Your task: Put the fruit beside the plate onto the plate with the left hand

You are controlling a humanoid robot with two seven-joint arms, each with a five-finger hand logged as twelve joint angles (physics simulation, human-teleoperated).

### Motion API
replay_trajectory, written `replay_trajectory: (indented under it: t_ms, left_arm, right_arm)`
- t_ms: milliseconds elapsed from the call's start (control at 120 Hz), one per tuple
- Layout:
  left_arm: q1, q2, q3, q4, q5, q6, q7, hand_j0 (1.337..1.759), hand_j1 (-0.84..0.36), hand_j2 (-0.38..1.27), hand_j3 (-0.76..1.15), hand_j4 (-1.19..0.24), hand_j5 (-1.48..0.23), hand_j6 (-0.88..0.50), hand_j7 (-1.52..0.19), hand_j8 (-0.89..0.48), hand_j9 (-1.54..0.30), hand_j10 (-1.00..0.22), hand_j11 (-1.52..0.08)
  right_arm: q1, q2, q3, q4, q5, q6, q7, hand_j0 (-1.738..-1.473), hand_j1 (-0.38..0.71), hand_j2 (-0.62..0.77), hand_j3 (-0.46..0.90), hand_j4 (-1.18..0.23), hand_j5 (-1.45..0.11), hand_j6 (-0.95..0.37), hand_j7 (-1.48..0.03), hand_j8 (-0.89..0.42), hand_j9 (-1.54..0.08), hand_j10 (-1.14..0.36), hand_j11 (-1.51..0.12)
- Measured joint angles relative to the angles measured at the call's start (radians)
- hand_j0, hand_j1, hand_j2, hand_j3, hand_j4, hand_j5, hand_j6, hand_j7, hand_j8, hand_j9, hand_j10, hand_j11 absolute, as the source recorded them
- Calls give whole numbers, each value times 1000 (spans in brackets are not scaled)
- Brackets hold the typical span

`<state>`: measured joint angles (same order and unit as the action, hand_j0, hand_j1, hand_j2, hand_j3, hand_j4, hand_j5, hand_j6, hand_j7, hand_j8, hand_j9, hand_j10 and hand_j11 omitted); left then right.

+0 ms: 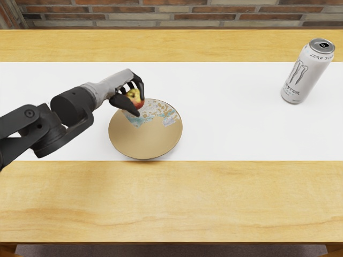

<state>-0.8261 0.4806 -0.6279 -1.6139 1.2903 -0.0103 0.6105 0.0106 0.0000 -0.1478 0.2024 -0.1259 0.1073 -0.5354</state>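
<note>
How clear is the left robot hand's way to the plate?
Likely yes, clear: the left robot hand, shut on the apple, is over the plate; the can stands far off.

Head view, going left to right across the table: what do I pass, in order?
left hand → plate → can. The fruit is inside the hand's grasp at the plate's upper-left rim, so it gets no place of its own.
</note>
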Motion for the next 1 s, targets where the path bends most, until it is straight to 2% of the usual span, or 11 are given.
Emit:
replay_trajectory:
  t_ms: [225, 233, 483, 633, 667, 817, 1000]
  left_arm:
    - [3, -71, 11, 29, 3, -1, 0, 1644, -350, 394, 0, -828, -1228, -284, -1200, -253, -1224, -625, -1196]
    - [3, -72, 11, 31, 3, -1, 0, 1644, -343, 430, 0, -828, -1228, -286, -1201, -255, -1225, -626, -1196]
    - [3, -155, 25, 150, 11, -2, 0, 1645, -378, 445, 0, -829, -1228, -267, -1185, -264, -1203, -621, -1197]
    - [3, -180, 29, 178, 12, -2, 0, 1645, -390, 515, 0, -804, -1194, -292, -1152, -260, -1170, -629, -1162]
    - [2, -180, 28, 180, 14, -1, 0, 1647, -367, 458, 0, -770, -1132, -307, -1094, -281, -1110, -617, -1103]
    - [1, -188, 19, 180, 14, 5, 0, 1653, -149, 249, 0, -499, -712, -278, -694, -265, -701, -426, -698]
    - [1, -187, 16, 162, 11, 6, 0, 1656, -19, 130, 0, -342, -470, -252, -462, -247, -465, -312, -464]
  right_arm:
    - [0, 0, 0, 0, 0, 0, 0, -1658, -349, 0, 0, 0, 0, 1, 0, 1, 0, 1, 0]
    - [0, 0, 0, 0, 0, 0, 0, -1658, -349, 0, 0, 0, 0, 1, 0, 1, 0, 1, 0]
    - [0, 0, -1, 0, 0, 0, 0, -1658, -349, 0, 0, 0, 0, 1, 0, 1, 0, 1, 0]
    - [0, 0, -1, 0, 0, 0, 0, -1658, -349, 0, 0, 0, 0, 1, 0, 1, 0, 1, 0]
    - [0, 0, -1, 0, 0, 0, 0, -1658, -349, 0, 0, 0, 0, 1, 0, 1, 0, 1, 0]
    - [0, 0, -1, 0, 0, 0, 0, -1658, -349, 0, 0, 0, 0, 1, 0, 0, 0, 0, 0]
    - [1, 0, -1, 0, 0, 0, 0, -1658, -349, 0, 0, 0, 0, 1, 0, 0, 0, 0, 0]
